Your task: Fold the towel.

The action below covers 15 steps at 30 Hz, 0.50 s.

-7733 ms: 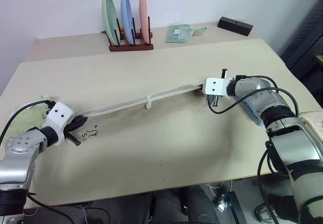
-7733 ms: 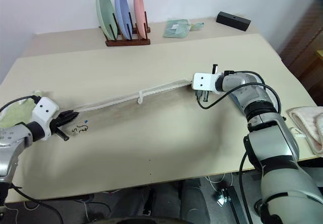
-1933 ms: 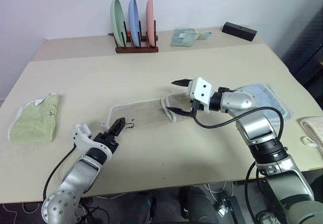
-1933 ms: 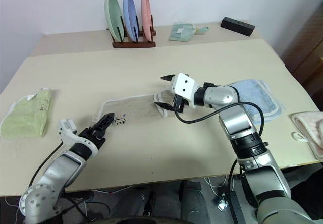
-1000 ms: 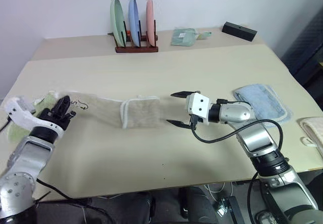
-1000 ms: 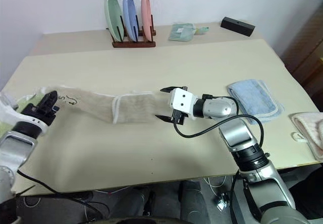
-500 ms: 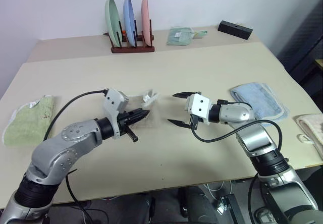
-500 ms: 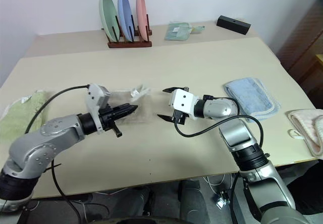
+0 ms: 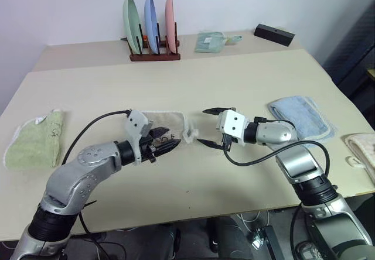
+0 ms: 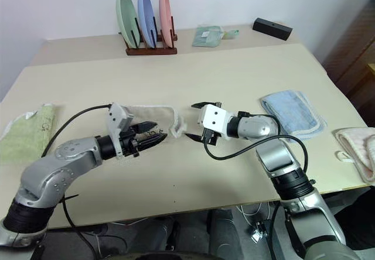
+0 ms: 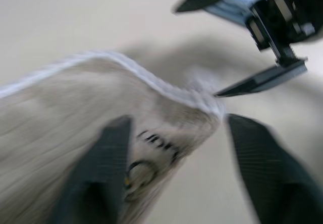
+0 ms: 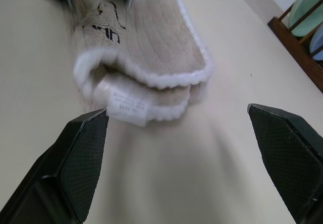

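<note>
The towel [image 9: 167,120] is beige with white edging and lies folded in a short stack at the table's middle. Its dark embroidered mark [image 12: 103,24] faces up, and a white label [image 12: 128,105] sticks out of the fold. My left gripper [image 9: 170,146] hovers at the towel's near edge. It is open, with its fingers [image 11: 96,183] spread on either side of the marked corner. My right gripper [image 9: 202,126] sits just to the right of the fold, open and holding nothing. It faces the towel across a small gap.
A light green towel [image 9: 35,146] lies at the left edge and a light blue towel [image 9: 299,116] to the right. A pale towel [image 9: 363,149] hangs at the far right edge. At the back stand a plate rack [image 9: 151,52], a small green cloth [image 9: 212,40] and a black box [image 9: 274,34].
My left gripper swung from the far left to the middle, carrying the towel's end over onto the rest. It was shut and now stands open. The right gripper moved too and opened.
</note>
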Available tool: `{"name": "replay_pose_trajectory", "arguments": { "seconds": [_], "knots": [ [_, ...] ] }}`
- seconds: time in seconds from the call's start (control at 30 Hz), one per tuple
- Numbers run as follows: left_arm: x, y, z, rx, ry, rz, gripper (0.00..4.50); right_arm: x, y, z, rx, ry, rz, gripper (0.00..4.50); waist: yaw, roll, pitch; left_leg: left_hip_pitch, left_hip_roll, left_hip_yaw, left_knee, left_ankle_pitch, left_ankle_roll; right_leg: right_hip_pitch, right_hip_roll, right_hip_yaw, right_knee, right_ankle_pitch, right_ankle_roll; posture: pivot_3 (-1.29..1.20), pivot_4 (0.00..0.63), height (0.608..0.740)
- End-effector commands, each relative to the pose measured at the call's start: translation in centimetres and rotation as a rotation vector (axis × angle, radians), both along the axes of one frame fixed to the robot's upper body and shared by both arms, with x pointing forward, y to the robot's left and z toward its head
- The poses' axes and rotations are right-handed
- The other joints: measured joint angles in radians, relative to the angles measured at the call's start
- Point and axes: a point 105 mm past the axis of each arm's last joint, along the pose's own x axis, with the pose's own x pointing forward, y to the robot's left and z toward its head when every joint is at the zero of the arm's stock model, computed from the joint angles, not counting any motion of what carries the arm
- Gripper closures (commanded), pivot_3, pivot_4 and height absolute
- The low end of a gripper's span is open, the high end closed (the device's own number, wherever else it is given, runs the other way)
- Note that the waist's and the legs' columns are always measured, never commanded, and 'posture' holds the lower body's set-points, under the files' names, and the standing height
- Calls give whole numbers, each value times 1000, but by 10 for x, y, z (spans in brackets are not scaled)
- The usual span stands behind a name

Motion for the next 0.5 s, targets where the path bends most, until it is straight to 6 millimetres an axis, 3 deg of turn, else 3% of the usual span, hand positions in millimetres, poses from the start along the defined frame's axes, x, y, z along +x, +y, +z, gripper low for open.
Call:
{"name": "replay_pose_trajectory", "arguments": {
  "seconds": [0.03, 0.07, 0.13, 0.2, 0.3, 0.33, 0.5],
  "knots": [
    [-17, 30, 31, -97, -78, 57, 510, 5, -3, 25, 56, -38, -3, 535, -4, 0, 0, 0, 0, 0, 0, 0, 0, 0, 0, 0, 0, 0, 0, 0, 150, 735],
    [-13, 47, 36, -106, -105, 142, 510, 6, -1, 29, 92, -16, -3, 867, -3, 0, 0, 0, 0, 0, 0, 0, 0, 0, 0, 0, 0, 0, 0, 0, 150, 735],
    [-3, 72, 41, -115, -133, 282, 1164, 7, 3, 36, 148, 11, -5, 1895, 3, 0, 1, 0, 0, 0, 0, 0, 0, 0, 0, 0, 0, 0, 0, 0, 150, 735],
    [7, 81, 42, -70, -169, 348, 2000, 6, 14, 46, 238, 45, 4, 2925, 8, 0, 0, 0, 0, 0, 1, 0, -1, 1, 0, 0, 0, 0, -1, 0, 150, 735],
    [24, 77, 33, 15, -179, 386, 3538, 10, 31, 56, 355, 116, -12, 4457, 8, 0, 0, 1, 0, -1, 1, 0, 0, 2, 0, 0, 0, 0, 0, 0, 150, 735],
    [29, 73, 30, 39, -181, 383, 4010, 12, 37, 56, 377, 147, -23, 4500, 8, 0, 0, 1, 0, -1, 1, 0, 0, 2, 0, 0, 0, 0, 0, 0, 150, 735],
    [48, 40, 13, 65, -164, 280, 4010, 23, 72, 40, 422, 263, -40, 4500, 0, 0, 0, -1, -1, -1, 1, 0, 0, 0, 0, -1, 0, 0, 0, 0, 150, 735]
  ]
}}
